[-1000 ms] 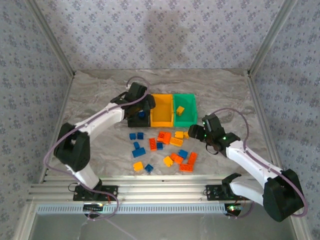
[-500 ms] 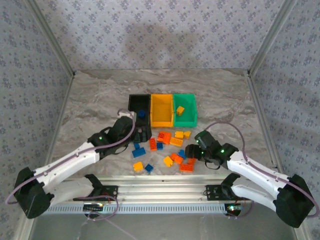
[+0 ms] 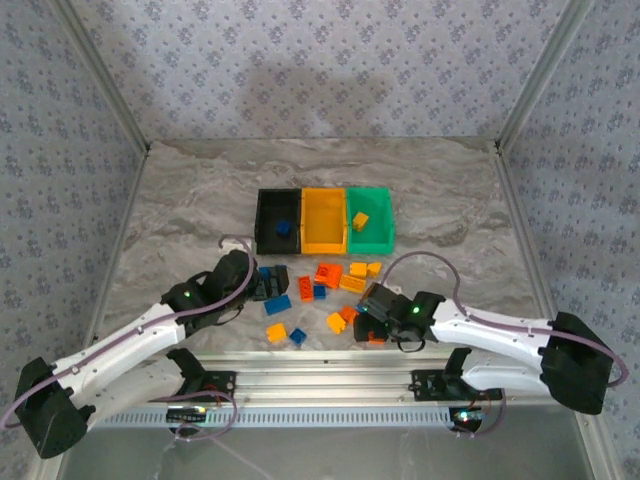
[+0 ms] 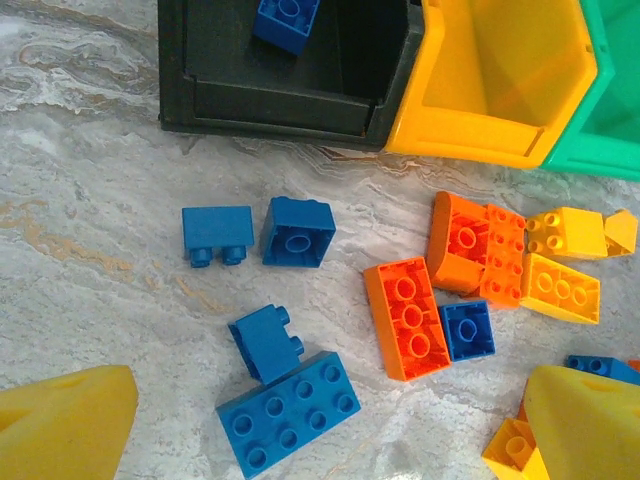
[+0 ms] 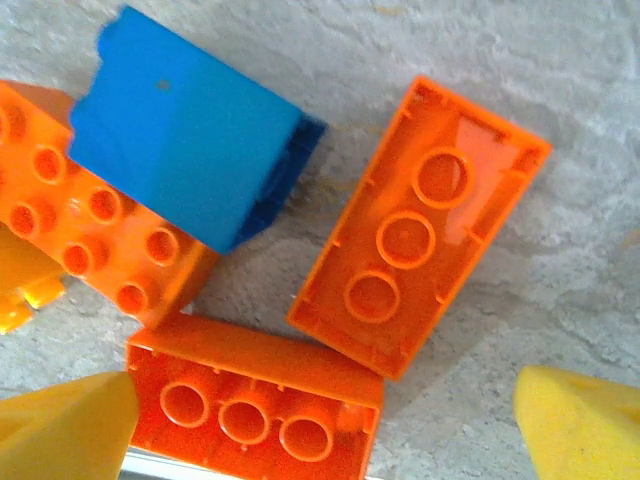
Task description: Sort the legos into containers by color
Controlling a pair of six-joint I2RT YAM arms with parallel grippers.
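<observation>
Legos (image 3: 328, 273) lie scattered on the table (image 3: 180, 200) just in front of the containers (image 3: 322, 225), three bins joined in a row. Little has been sorted: the black bin (image 3: 268, 215) holds one blue brick (image 4: 287, 18), the green bin (image 3: 375, 235) holds one yellow brick (image 3: 360, 220), and the orange bin (image 4: 500, 60) looks to hold nothing yet. The step in hand is judged to be a fresh pick on both sides.

The left gripper (image 4: 325, 400) hangs fairly high over the blue cluster with its jaws spread wide and nothing between them. An eight-stud blue brick (image 4: 288, 425) sits between the pads, lying askew to their line. A smaller blue brick (image 4: 265, 340) lies on its side, touching the far edge of the big one. Closing there probably calls for a slight wrist turn and a straight descent, so that the neighbour is not caught as well. The black bin is near, straight ahead.

The right gripper (image 5: 320, 400) is likewise wide open and empty, very close over the orange pieces. Two orange bricks lie studs down with their hollow undersides up, one slanted (image 5: 420, 225) and one along the near edge (image 5: 255, 395), and they meet at a corner. A blue block (image 5: 185, 145) rests partly over a studded orange brick (image 5: 90, 220). Which one is aimed at cannot be told.

The bricks are glossy and hard-edged, in blue, orange and yellow, and all are far smaller than a bin.
</observation>
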